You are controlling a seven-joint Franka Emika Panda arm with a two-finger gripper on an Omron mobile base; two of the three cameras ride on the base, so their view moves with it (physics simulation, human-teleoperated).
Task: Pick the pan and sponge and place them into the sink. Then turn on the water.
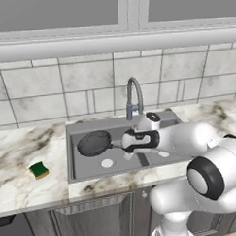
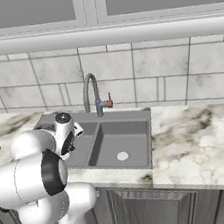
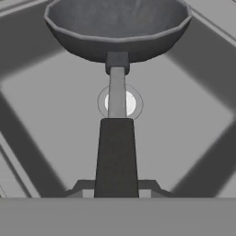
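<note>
The pincer (image 3: pixel 116 193), clamped on the pan's (image 1: pixel 94 143) handle, holds it above the sink's (image 1: pixel 88 173) left basin, handle pointing back at the arm

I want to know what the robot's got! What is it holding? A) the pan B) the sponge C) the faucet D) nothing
A: the gripper is shut on the handle of the pan, holding it over the left basin of the sink, while the sponge lies on the counter.
</note>
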